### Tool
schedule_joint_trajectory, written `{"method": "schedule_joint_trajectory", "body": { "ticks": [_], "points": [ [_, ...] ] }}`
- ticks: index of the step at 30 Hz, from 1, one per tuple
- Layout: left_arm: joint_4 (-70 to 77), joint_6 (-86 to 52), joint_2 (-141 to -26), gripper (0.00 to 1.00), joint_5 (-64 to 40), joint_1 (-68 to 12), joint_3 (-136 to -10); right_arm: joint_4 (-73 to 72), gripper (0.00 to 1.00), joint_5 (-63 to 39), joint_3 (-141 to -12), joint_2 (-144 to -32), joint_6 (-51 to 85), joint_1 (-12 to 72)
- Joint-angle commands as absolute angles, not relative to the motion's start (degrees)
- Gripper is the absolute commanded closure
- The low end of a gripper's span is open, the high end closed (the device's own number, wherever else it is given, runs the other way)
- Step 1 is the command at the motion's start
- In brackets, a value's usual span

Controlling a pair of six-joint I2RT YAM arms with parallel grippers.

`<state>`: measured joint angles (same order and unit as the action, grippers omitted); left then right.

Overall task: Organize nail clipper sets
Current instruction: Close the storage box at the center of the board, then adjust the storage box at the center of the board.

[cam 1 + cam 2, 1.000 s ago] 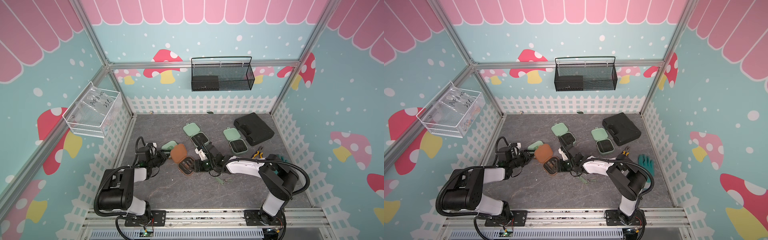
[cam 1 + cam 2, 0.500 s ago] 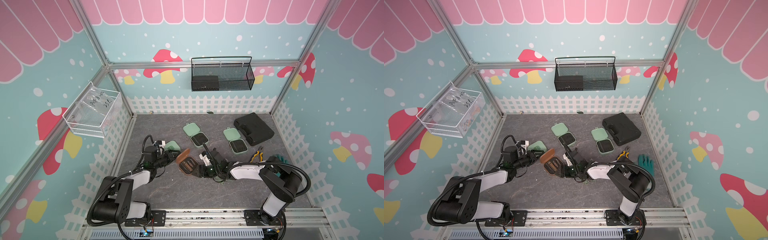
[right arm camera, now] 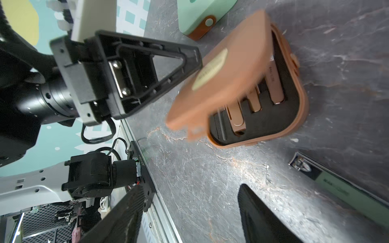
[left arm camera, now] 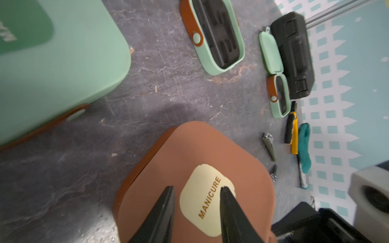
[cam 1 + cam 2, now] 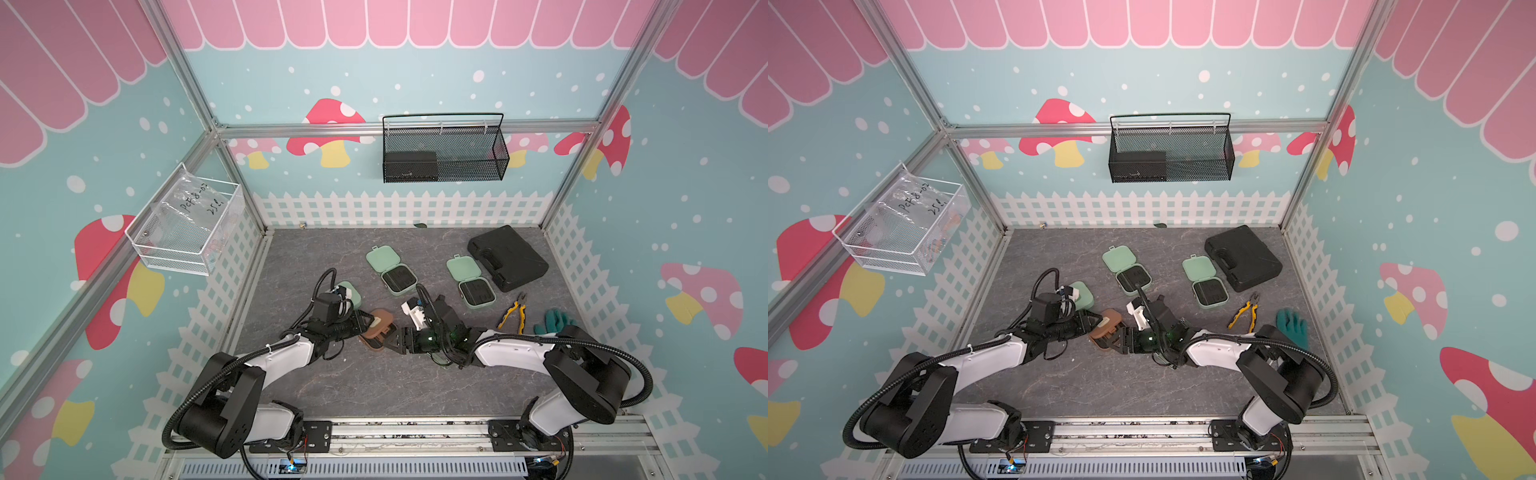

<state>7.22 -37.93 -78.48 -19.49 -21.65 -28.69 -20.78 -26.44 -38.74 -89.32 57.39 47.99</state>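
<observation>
The brown manicure case (image 5: 376,331) lies at the front middle of the grey floor (image 5: 374,386), with its lid (image 3: 221,69) half raised over its gold tools (image 3: 275,84). The left gripper (image 4: 196,188), jaws part open, rests both fingertips (image 4: 166,199) on the lid's outside, clasping nothing. The right gripper (image 3: 189,187) gapes empty just beside the case, near a loose green clipper (image 3: 328,183).

Matt brown case (image 4: 189,155), glossy metal clipper (image 3: 300,164), marbled matt grey tabletop (image 5: 374,382).

A staged robot test cell in a lab: an aluminium frame (image 5: 266,132) holds printed mushroom panels (image 5: 415,75) and a picket fence (image 5: 399,208) round a grey desk (image 5: 374,382). The left arm (image 5: 286,361) and right arm (image 5: 515,353) are bolted to a rail (image 5: 407,436).
</observation>
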Motion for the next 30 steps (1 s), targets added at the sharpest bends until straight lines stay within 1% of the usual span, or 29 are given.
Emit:
{"method": "schedule_joint_trajectory", "body": {
  "ticks": [1,4,8,17,20,25,27,30],
  "points": [
    [0.32,-35.08,-80.21,0.62,-10.93,-23.03,-30.52,-24.04,0.26,-25.75,-38.9,-91.33,60.55,47.9],
    [-2.94,-34.19,-81.08,0.62,-6.48,-23.18,-31.61,-25.89,0.26,-25.58,-39.93,-94.53,62.44,47.87],
    [-4.58,-34.1,-81.95,0.62,-3.19,-23.2,-32.06,-28.17,0.27,-25.55,-41.46,-99.32,64.51,47.9],
    [-6.08,-33.84,-83.79,0.62,-0.26,-23.18,-32.27,-32.55,0.36,-25.59,-43.28,-106.65,67.92,47.89],
    [-6.15,-33.93,-84.11,0.62,-0.35,-23.2,-32.42,-32.46,0.42,-25.51,-44.98,-108.36,67.84,47.81],
    [-6.16,-34.52,-83.34,0.62,-0.39,-24.64,-31.54,-29.25,0.56,-26.22,-50.25,-114.55,65.34,47.62],
    [-6.15,-34.8,-82.52,0.62,-0.61,-24.7,-30.83,-26.06,0.59,-26.29,-52.91,-116.55,62.63,47.46],
    [-6.41,-35.28,-80.95,0.62,-0.59,-24.7,-29.68,-19.43,0.61,-24.49,-57.05,-118.16,57.81,47.04]
  ]
}}
